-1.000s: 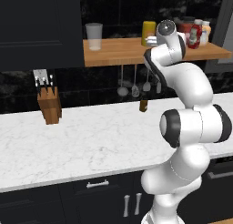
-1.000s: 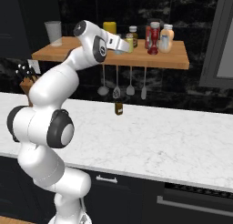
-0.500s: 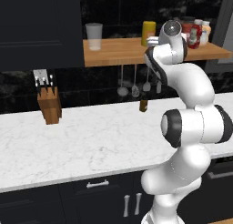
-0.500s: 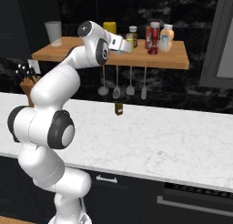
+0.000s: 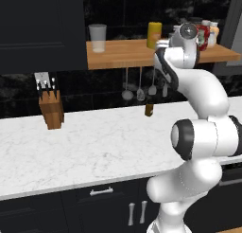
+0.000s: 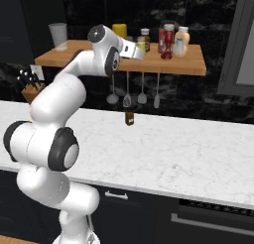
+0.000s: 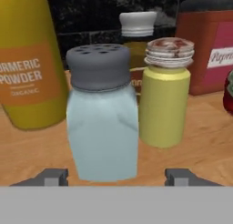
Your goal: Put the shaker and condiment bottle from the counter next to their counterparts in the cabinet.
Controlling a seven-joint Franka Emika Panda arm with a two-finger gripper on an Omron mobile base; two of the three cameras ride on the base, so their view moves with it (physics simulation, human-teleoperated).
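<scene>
In the hand view the tool (image 7: pixel 116 175) stands wide: its two dark fingertips (image 7: pixel 53 176) sit well apart at either side of the shaker (image 7: pixel 102 127), and neither seems to touch the glass, though the very base of the shaker is cut off from sight. The shaker stands upright on the wooden cabinet (image 7: pixel 191 141) shelf, between the tips, nearer the left one, and just ahead of them. Close on its right, slightly behind, is a yellow-green jar (image 7: pixel 164 98) with a metal lid; on its left is a tall yellow canister (image 7: pixel 29 59) labelled turmeric powder. Behind them is a dark bottle with a white cap (image 7: pixel 136 29) and a boxy red container (image 7: pixel 207 50).

In the right base view the tool (image 6: pixel 133 50) reaches over the cabinet (image 6: pixel 168 64) shelf towards the counterparts (image 6: pixel 171 39), high above the bench (image 6: pixel 198 153).
</scene>
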